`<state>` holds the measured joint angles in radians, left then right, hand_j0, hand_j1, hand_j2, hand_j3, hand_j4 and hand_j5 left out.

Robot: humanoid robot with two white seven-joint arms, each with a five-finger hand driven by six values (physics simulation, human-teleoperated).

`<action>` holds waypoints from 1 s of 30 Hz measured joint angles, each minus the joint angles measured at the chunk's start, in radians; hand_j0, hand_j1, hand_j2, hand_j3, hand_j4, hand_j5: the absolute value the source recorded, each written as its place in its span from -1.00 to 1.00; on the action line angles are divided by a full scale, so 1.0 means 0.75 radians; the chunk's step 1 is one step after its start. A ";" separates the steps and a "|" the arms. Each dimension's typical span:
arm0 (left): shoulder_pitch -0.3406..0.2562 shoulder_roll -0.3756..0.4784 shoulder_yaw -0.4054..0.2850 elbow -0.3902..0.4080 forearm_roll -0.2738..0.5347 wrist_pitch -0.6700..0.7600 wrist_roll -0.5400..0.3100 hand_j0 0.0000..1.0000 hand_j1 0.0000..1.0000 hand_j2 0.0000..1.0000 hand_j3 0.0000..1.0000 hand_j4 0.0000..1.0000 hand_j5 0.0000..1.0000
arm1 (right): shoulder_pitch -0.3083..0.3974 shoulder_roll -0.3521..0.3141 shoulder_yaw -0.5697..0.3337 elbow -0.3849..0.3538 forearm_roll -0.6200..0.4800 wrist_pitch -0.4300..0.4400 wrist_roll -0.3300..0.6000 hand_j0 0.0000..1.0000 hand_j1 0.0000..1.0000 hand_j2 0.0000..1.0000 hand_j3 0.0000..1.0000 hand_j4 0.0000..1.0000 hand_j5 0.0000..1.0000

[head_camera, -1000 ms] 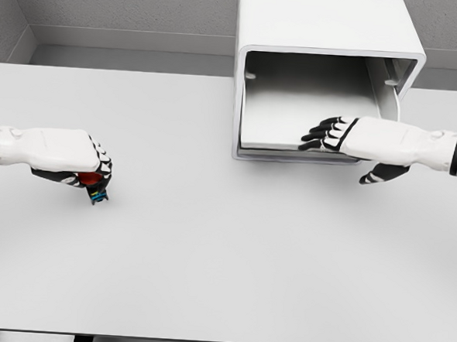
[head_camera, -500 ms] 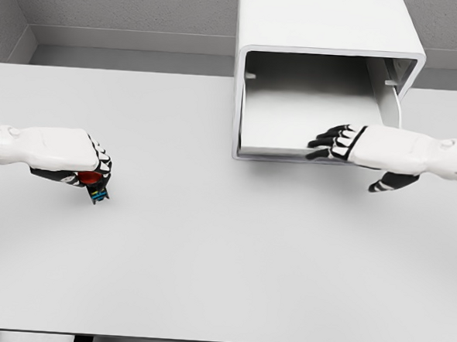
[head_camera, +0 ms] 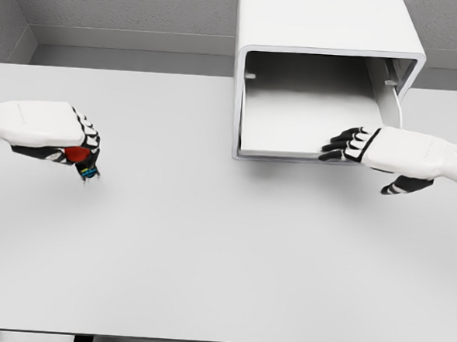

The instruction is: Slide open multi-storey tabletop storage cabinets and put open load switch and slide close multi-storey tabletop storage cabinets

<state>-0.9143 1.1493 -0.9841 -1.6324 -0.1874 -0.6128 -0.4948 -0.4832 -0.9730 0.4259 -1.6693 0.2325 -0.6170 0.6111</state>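
1. The white storage cabinet [head_camera: 330,38] stands at the 12 to 1 o'clock part of the white table [head_camera: 208,247], against the far edge, with its front open and its inside in shadow
2. Its drawer tray [head_camera: 309,118] is slid out toward the viewer, the pale floor of it bare, its front lip lying just past the cabinet's mouth
3. The right hand [head_camera: 370,146] comes in from 3 o'clock, its white forearm running off the right edge of the picture
4. Its dark fingers [head_camera: 340,143] are loosely extended and lie on the front right part of the tray lip; the thumb [head_camera: 404,185] hangs lower, beside the tray, so the hand rests there rather than pinching anything
5. The left hand [head_camera: 56,129] sits at 9 o'clock, well apart from the cabinet, above the table near its left edge
6. Its fingers are curled tight around the load switch [head_camera: 82,160], a small piece showing red at the top and dark with blue-green marks at the bottom, sticking out below the knuckles
7. A faint shadow lies on the table just under the switch, and whether the switch touches the table cannot be told
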 measured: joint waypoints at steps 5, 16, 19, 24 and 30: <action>-0.055 -0.005 0.006 -0.024 0.049 0.000 0.001 -0.18 -0.18 -0.18 -0.18 -0.18 -0.18 | 0.074 -0.008 -0.257 -0.004 -0.078 0.002 0.000 1.00 1.00 1.00 1.00 1.00 1.00; -0.227 -0.180 0.006 -0.027 0.157 -0.001 0.002 -0.19 -0.19 -0.19 -0.19 -0.19 -0.19 | 0.775 -0.087 -0.934 -0.002 -0.213 0.004 0.000 -0.04 -0.04 -0.04 -0.04 -0.04 -0.04; -0.241 -0.219 0.006 -0.024 0.168 -0.001 0.002 -0.19 -0.19 -0.19 -0.19 -0.19 -0.19 | 0.787 -0.105 -0.931 -0.003 -0.205 0.004 0.000 -0.06 -0.06 -0.06 -0.06 -0.06 -0.06; -0.264 -0.256 0.006 -0.021 0.186 -0.001 0.002 -0.19 -0.19 -0.19 -0.19 -0.19 -0.19 | 0.779 -0.121 -0.851 -0.004 -0.147 0.005 0.000 -0.05 -0.05 -0.05 -0.05 -0.05 -0.05; -0.362 -0.319 0.005 -0.020 0.266 -0.001 -0.002 -0.19 -0.19 -0.19 -0.19 -0.19 -0.19 | 0.708 -0.125 -0.666 -0.008 -0.070 0.005 0.000 0.05 0.05 0.05 0.05 0.05 0.05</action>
<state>-1.1857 0.9102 -0.9803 -1.6475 0.0122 -0.6135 -0.4963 0.0476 -1.0667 -0.0736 -1.6756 0.1798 -0.6134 0.6111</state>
